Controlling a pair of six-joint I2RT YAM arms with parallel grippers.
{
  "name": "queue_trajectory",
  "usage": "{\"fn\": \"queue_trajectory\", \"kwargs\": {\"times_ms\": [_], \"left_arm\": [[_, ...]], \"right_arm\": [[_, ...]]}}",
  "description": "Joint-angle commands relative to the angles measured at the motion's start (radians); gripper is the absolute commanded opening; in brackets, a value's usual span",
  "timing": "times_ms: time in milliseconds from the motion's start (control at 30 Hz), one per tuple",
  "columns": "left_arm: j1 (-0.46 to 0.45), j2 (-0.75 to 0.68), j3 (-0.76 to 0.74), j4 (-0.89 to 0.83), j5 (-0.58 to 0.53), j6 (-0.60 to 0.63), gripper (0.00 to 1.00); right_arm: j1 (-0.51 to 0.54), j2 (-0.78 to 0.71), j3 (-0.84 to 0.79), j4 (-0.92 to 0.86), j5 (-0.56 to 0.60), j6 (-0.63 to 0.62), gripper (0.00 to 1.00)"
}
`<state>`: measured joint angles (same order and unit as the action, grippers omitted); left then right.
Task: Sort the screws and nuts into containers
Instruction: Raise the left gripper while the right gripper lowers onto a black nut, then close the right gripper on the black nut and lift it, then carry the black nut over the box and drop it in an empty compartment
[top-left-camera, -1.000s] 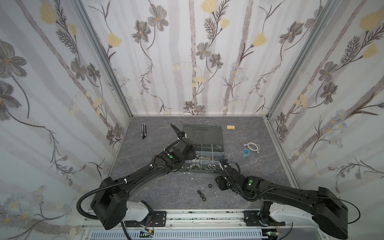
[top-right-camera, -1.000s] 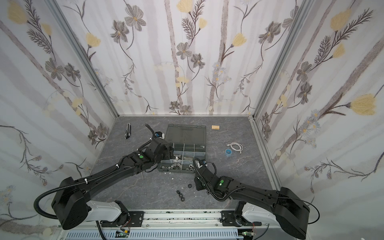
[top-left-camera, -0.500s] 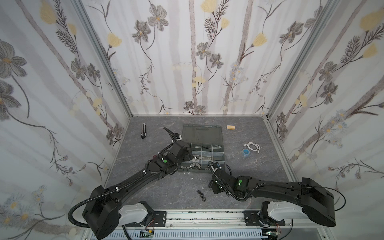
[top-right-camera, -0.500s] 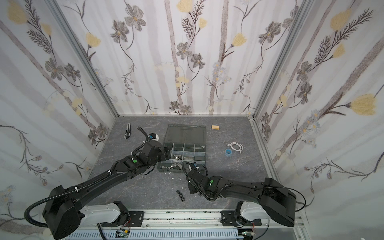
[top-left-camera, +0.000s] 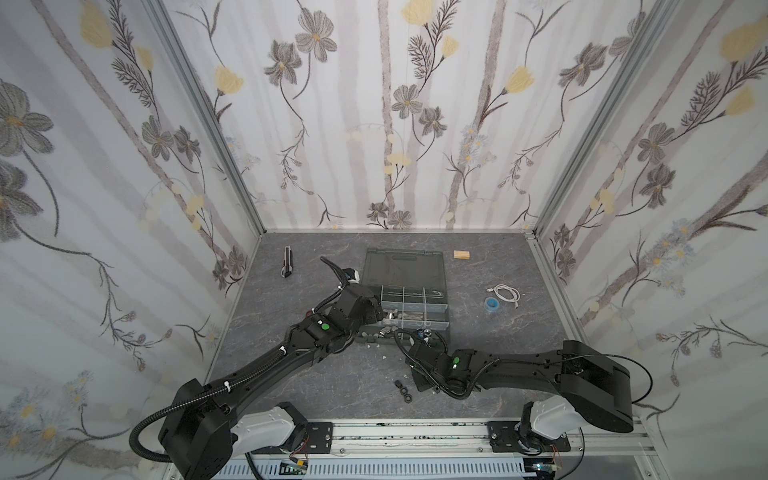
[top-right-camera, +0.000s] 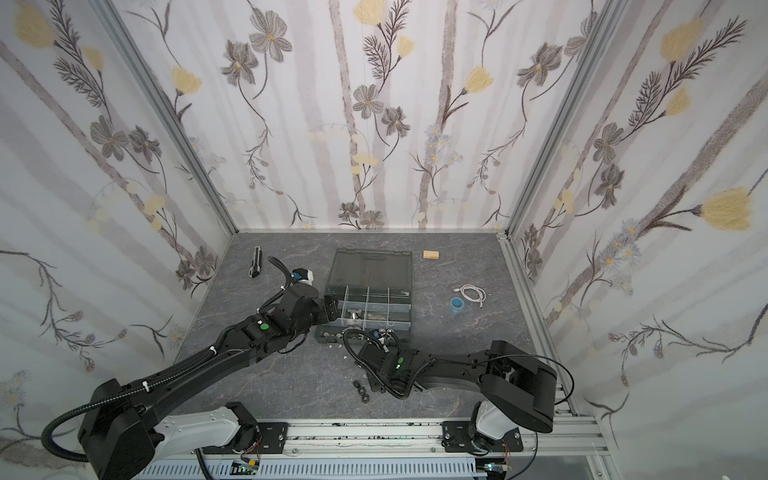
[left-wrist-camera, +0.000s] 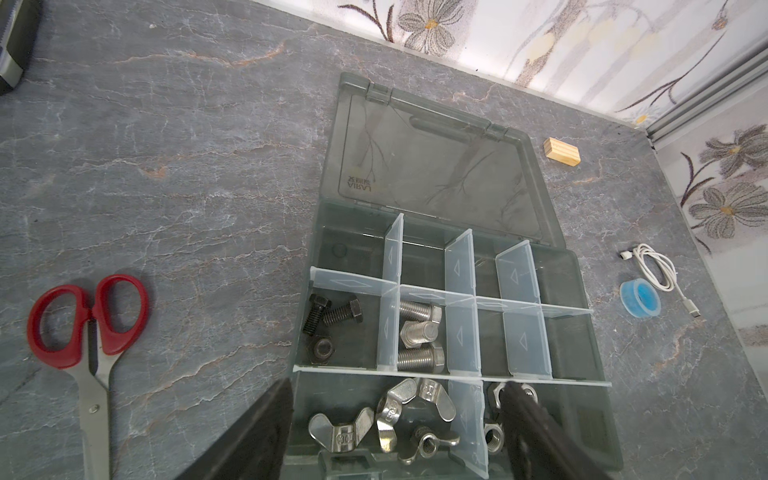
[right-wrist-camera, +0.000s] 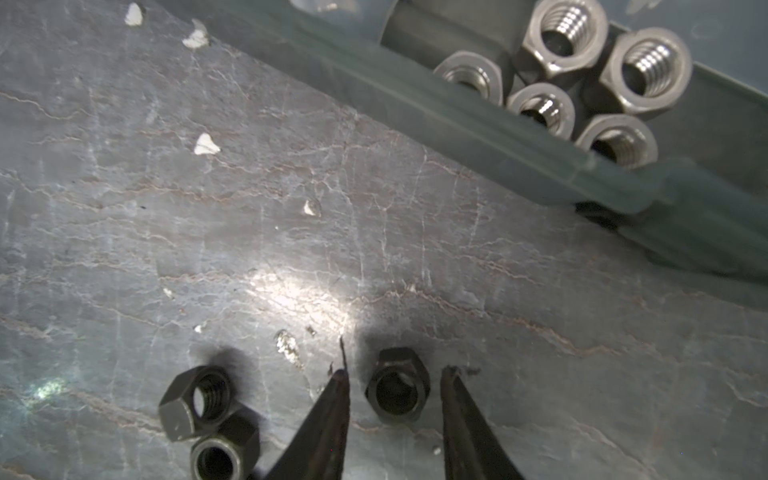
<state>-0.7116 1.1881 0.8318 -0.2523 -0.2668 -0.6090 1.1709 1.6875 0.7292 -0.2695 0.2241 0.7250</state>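
The containers (left-wrist-camera: 453, 299) are compartments of an open dark grey case (top-left-camera: 405, 266). They hold black screws (left-wrist-camera: 332, 316), silver screws (left-wrist-camera: 419, 332), wing nuts (left-wrist-camera: 399, 415) and silver hex nuts (right-wrist-camera: 561, 37). My left gripper (left-wrist-camera: 399, 384) hangs open over the wing-nut compartment, holding nothing. On the table in front of the case lie four black nuts (top-left-camera: 400, 384). My right gripper (right-wrist-camera: 395, 371) is open and low, its fingers on either side of one black nut (right-wrist-camera: 397, 386) with a gap on each side. The three other black nuts (right-wrist-camera: 199, 403) lie together just beside it.
Red-handled scissors (left-wrist-camera: 89, 324) lie left of the case. A wooden block (top-left-camera: 461, 254), a white cable (top-left-camera: 505, 293) and a blue tape roll (top-left-camera: 492, 303) lie to its right. A utility knife (top-left-camera: 286, 261) is at the back left. White chips (right-wrist-camera: 205, 145) dot the table.
My right gripper has moved left and nearer the front edge onto the black nuts, and its jaws have narrowed. My left gripper has drawn back a little over the case and opened slightly.
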Motion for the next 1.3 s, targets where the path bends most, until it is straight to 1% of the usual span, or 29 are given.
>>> {"fn": "queue_trajectory", "kwargs": {"times_ms": [0, 333, 500, 633, 767, 900, 1067, 1200, 1267], "left_arm": [[0.002, -0.008, -0.006, 0.028, -0.008, -0.013, 0.81], [0.006, -0.031, -0.026, 0.031, -0.011, -0.015, 0.81], [0.008, -0.032, -0.028, 0.035, -0.007, -0.021, 0.82], [0.011, -0.033, -0.029, 0.036, -0.003, -0.02, 0.82], [0.011, -0.038, -0.035, 0.038, 0.001, -0.024, 0.82], [0.012, -0.04, -0.044, 0.039, 0.017, -0.037, 0.82], [0.011, -0.048, -0.064, 0.042, 0.035, -0.051, 0.82], [0.011, -0.059, -0.079, 0.042, 0.045, -0.059, 0.82], [0.011, -0.066, -0.088, 0.044, 0.05, -0.067, 0.82]], "right_arm": [[0.005, 0.025, 0.016, 0.003, 0.023, 0.018, 0.36], [0.018, 0.053, 0.015, 0.003, 0.029, 0.027, 0.2], [0.013, 0.029, 0.06, -0.005, 0.044, -0.003, 0.19], [-0.008, -0.015, 0.098, -0.031, 0.051, -0.065, 0.18], [-0.09, -0.081, 0.16, -0.039, 0.054, -0.163, 0.18], [-0.194, -0.085, 0.245, -0.037, 0.054, -0.265, 0.19], [-0.297, -0.01, 0.347, -0.019, 0.036, -0.35, 0.19], [-0.343, 0.06, 0.391, 0.001, 0.002, -0.372, 0.19], [-0.343, 0.092, 0.406, 0.005, -0.006, -0.377, 0.19]]}}
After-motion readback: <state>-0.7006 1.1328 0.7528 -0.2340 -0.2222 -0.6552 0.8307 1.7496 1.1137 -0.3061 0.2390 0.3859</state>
